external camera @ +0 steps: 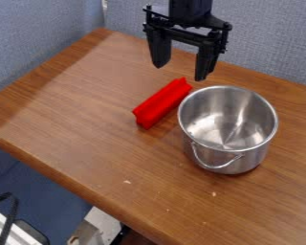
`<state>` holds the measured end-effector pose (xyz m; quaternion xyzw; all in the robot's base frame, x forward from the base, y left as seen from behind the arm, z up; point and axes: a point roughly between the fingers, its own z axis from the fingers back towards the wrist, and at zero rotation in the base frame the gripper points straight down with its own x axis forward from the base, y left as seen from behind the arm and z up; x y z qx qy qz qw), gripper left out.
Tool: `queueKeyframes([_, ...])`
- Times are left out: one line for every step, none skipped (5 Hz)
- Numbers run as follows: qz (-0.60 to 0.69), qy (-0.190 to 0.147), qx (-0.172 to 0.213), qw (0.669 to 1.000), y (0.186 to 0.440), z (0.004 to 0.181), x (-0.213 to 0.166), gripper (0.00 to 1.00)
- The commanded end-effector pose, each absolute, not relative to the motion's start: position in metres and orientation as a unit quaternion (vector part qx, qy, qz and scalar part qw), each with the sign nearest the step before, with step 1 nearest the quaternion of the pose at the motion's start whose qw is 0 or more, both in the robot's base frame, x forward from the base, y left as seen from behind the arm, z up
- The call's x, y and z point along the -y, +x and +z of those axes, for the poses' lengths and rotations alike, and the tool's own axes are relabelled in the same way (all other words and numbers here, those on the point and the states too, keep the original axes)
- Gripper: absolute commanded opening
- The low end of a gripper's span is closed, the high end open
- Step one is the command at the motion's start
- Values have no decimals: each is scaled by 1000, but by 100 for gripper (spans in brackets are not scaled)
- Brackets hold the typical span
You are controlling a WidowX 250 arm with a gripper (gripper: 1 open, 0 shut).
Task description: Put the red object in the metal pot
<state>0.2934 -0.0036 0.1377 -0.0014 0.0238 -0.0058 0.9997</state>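
The red object (161,102) is a long red block lying flat on the wooden table, angled from lower left to upper right. Its right side sits close beside the metal pot (229,127), a shiny steel cylinder with a small loop handle at its front; the pot is upright and holds nothing. My gripper (182,59) hangs above the block's far end, its two black fingers spread apart and pointing down. Nothing sits between the fingers.
The wooden table (66,105) has its left corner and front edge running diagonally through the view. A blue-grey wall stands behind the table. Cables and a dark frame show on the floor at the lower left.
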Motion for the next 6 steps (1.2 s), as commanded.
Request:
queueKeyframes([-9, -1, -33, 999, 292, 132, 3, 100])
queueKeyframes([-55, 28, -31, 998, 289, 122, -11, 100])
queueKeyframes([-100, 41, -27, 994, 284, 116, -30, 100])
queueKeyframes([-99, 47, -14, 994, 279, 111, -44, 100])
queueKeyframes([-98, 45, -8, 994, 281, 97, -51, 100])
queueKeyframes([-94, 40, -7, 995, 285, 86, -55, 100])
